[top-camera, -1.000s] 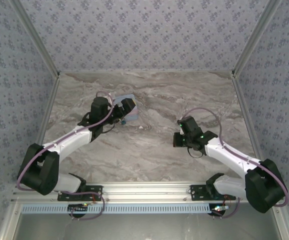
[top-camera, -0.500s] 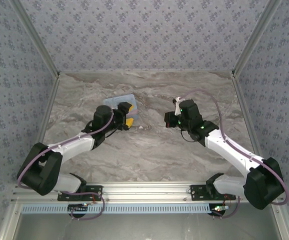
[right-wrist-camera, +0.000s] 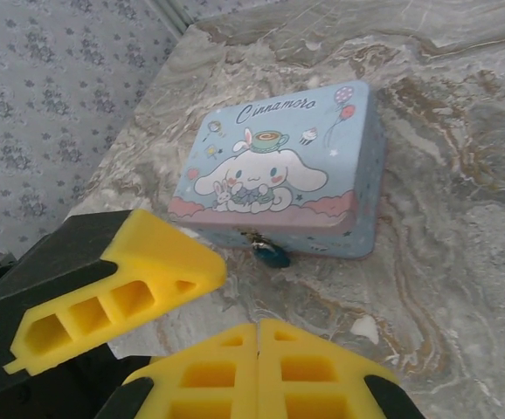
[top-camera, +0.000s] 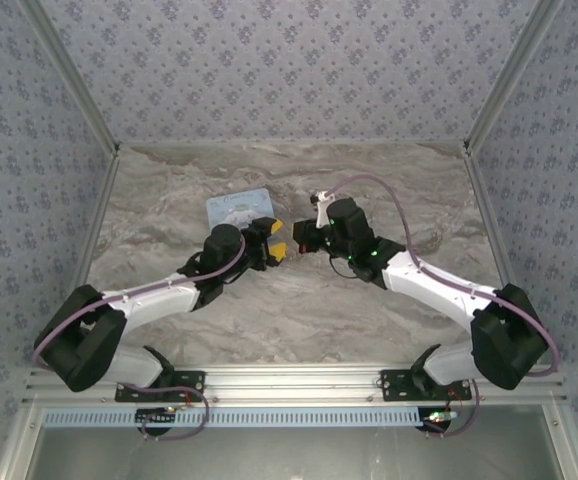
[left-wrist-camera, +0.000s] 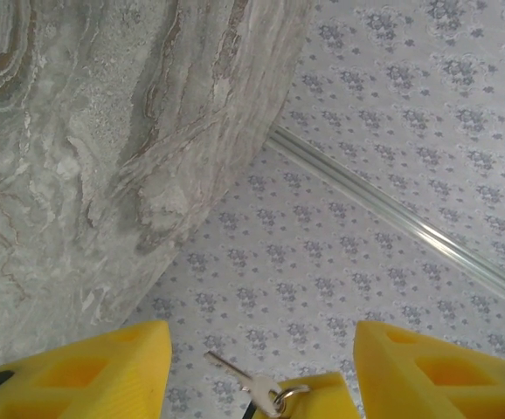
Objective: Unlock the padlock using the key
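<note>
The one container is the pale blue cartoon tin (right-wrist-camera: 274, 170). It lies flat on the marble table (right-wrist-camera: 462, 262) with its lid shut, so you cannot see what it holds. The padlock (right-wrist-camera: 275, 254) hangs at the middle of the tin's side that faces the right wrist camera, just under the latch (right-wrist-camera: 255, 236). You cannot tell whether its body touches the tabletop. It looks tiny against the tin: a dark blue, rounded body with a thin bit of metal above it. It is too small for you to tell shackle from latch or to find the keyhole.

Your right gripper (right-wrist-camera: 257, 330) hangs above the table in front of the tin, its two yellow fingers pressed flat together. In the left wrist view the key (left-wrist-camera: 235, 371), silvery with a small ring at its head, sticks out from that yellow tip against the wall (left-wrist-camera: 366, 131), so the right gripper has it pinched. Your left gripper (left-wrist-camera: 261, 340) is partly open and grips nothing. The key sits in the gap, touching neither finger. From above, the two grippers sit tip to tip just beside the tin.
</note>
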